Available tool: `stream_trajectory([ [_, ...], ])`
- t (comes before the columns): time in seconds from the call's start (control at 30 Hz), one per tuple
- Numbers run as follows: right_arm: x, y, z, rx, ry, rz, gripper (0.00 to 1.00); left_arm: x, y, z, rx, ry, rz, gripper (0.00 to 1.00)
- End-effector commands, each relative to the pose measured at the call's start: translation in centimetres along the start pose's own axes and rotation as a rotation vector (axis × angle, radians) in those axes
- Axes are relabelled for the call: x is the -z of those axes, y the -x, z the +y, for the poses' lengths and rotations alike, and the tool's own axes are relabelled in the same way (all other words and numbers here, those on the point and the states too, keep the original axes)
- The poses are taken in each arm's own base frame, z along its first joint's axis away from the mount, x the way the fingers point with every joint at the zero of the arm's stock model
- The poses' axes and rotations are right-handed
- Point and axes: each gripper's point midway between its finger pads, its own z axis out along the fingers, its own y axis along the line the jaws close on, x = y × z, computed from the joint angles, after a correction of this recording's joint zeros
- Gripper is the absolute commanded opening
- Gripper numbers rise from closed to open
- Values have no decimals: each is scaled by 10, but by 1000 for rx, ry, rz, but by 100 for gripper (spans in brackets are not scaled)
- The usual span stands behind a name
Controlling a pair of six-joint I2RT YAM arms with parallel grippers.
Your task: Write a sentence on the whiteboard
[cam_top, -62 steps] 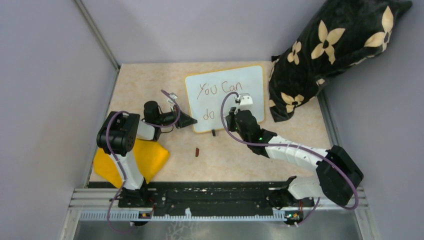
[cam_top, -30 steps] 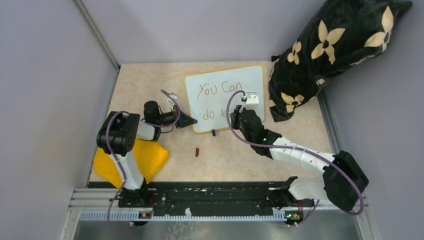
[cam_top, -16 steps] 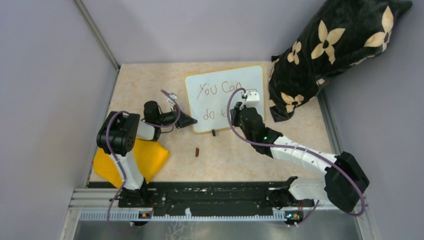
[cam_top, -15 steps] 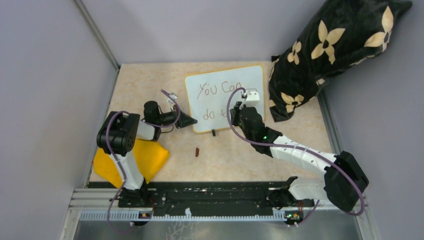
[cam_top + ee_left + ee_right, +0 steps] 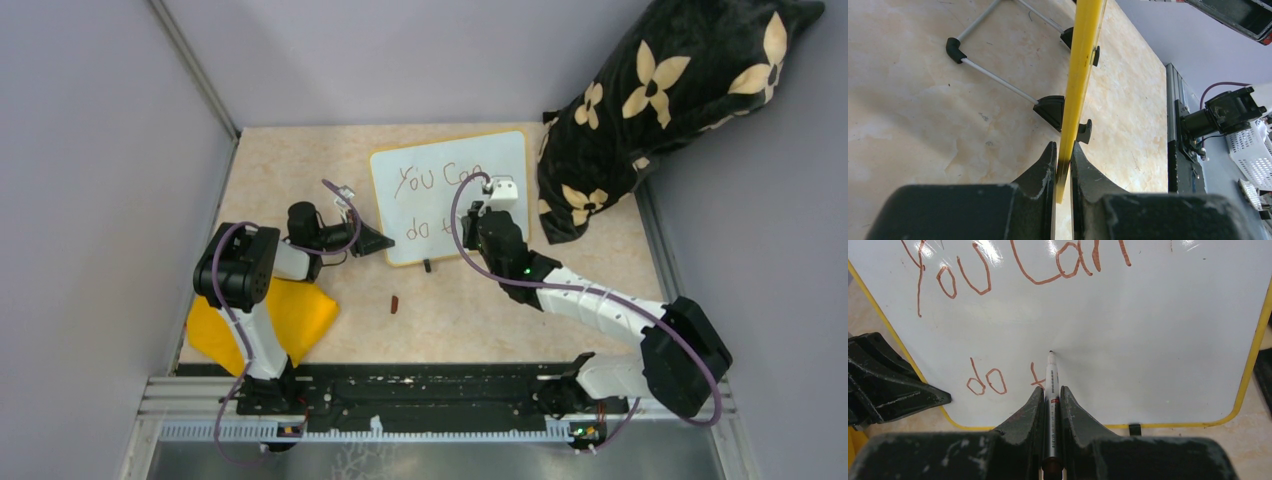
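The whiteboard (image 5: pixel 445 150) stands tilted on the table, white with a thin yellow frame (image 5: pixel 1250 360). On it the sentence (image 5: pixel 437 180) reads "You Can" with "do t" (image 5: pixel 993 381) below, in brownish-red strokes. My left gripper (image 5: pixel 378 240) is shut on the board's yellow left edge (image 5: pixel 1079 75), seen edge-on in the left wrist view between the fingertips (image 5: pixel 1063 150). My right gripper (image 5: pixel 490 213) (image 5: pixel 1050 390) is shut on a slim marker (image 5: pixel 1050 377), whose tip rests on the board just right of the "t".
A black pillow with cream flowers (image 5: pixel 670 100) stands just to the right of the board. A yellow cloth (image 5: pixel 295 315) lies by the left arm's base and a small brown cap (image 5: pixel 395 303) in front of the board. Wire stand legs (image 5: pixel 998 80) run behind the board.
A "t" has appeared after "do". Since then my right gripper has carried the marker slightly up and right of it. The left gripper has kept its hold unmoved.
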Motion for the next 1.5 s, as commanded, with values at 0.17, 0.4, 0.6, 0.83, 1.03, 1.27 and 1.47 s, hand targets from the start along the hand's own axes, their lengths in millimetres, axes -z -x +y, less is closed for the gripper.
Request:
stream_trajectory([
  [0.17,-2,14,4,-38,13,-43,0,-2,-4,3,14,20,15,0],
  [0.4,2,1,-3,-43,7,-19,0,-2,-4,3,14,19,15,0],
  [0.6,6,-12,-9,-43,2,4,0,-2,-3,2,13,20,13,0],
  [0.83,9,-23,-12,-50,4,26,0,-2,-4,2,16,18,16,0],
  [1.03,10,-28,-13,-56,5,39,0,-2,-3,2,13,19,15,0],
  [1.27,12,-29,-15,-56,2,38,0,-2,-4,2,15,19,17,0],
  [1.47,10,-17,-11,-55,1,17,0,-2,-5,2,17,18,18,0],
])
